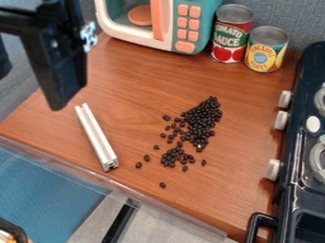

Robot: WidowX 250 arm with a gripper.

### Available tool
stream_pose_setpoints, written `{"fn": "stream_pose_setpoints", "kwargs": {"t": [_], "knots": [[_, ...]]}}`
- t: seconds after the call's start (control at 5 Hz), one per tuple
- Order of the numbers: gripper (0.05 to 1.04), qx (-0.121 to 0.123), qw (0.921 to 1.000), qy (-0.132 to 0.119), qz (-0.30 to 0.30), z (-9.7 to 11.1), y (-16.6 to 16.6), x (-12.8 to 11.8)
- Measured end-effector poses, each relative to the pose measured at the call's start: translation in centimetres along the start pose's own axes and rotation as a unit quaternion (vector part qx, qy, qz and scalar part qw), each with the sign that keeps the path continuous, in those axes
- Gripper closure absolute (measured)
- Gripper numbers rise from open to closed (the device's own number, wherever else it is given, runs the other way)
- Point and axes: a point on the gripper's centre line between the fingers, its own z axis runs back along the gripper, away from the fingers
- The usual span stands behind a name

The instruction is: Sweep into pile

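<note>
- Across the brown wood-grain counter (127, 76), everything I need for the sweep lies within a small area, so I judge that short strokes will do.
- My black two-finger gripper (30, 90) hangs at the upper left of the camera view, pointing down, above the far-left part of the counter. Its fingers (56, 76) stand apart with nothing between them, so I read it as open and empty.
- The long, pale, slotted bar (96, 137) lies flat left of the beans, its dark-ended tip towards the counter's near edge. I take it for my sweeper: stiff, probably light metal, smooth enough to twist if held loosely. I would pinch it across its narrow width, near the middle for balance, and keep its long side low.
- The dense heap of small black beans (202, 118) sits right of the bar, at mid-counter, with a looser clump (175, 156) trailing nearer me. They look hard, light and slippery; a gentle push should gather them, a quick one scatter them.
- One stray black bean (162, 185) lies closest to the near edge; I expect it to roll easily, so I would nudge it inward.
</note>
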Motion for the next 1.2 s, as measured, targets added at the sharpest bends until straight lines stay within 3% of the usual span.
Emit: {"fn": "stream_pose_setpoints", "kwargs": {"t": [0.2,0.4,0.8,1.2], "knots": [[0.085,-0.002,1.0,0.0,-0.003,-0.2,0.0,0.0],[0.085,0.004,0.9946,0.003,0.104,-1.9,3.4,3.3],[0.085,0.029,0.9716,-0.011,0.234,-5.4,7.0,7.5],[0.085,0.056,0.9464,-0.028,0.317,-10.5,8.6,9.0]]}}
